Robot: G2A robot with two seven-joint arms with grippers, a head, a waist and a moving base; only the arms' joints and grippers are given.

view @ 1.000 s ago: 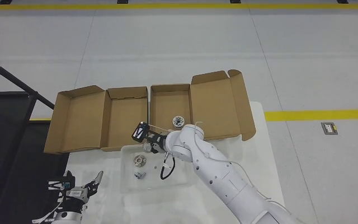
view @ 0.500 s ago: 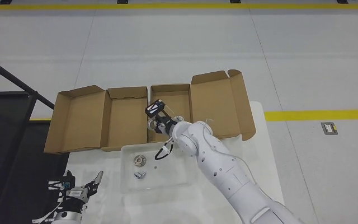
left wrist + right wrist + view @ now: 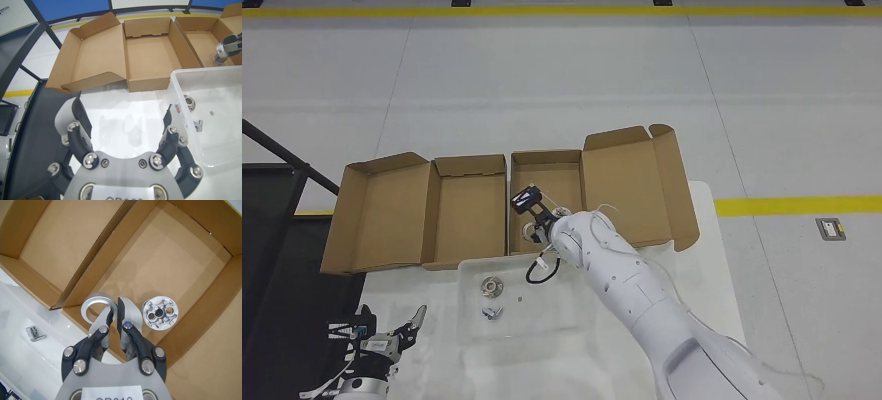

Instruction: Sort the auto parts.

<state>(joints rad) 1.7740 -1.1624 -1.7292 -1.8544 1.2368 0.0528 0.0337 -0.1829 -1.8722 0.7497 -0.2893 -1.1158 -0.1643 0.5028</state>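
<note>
Right wrist view: right hand [image 3: 115, 310] pinches silver metal ring [image 3: 94, 297] by its wall, bore roughly upright, just inside near wall of brown cardboard box [image 3: 170, 256] at counter's [image 3: 105, 98] far edge, beside toothed grey metal disc [image 3: 164, 321]. Left hand [image 3: 122, 104] spread, well apart.

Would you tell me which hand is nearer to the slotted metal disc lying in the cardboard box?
Right. The right hand, shut on a metal ring, hangs just beside the disc over the same box; the left hand, open, is far off past the clear bin.
</note>
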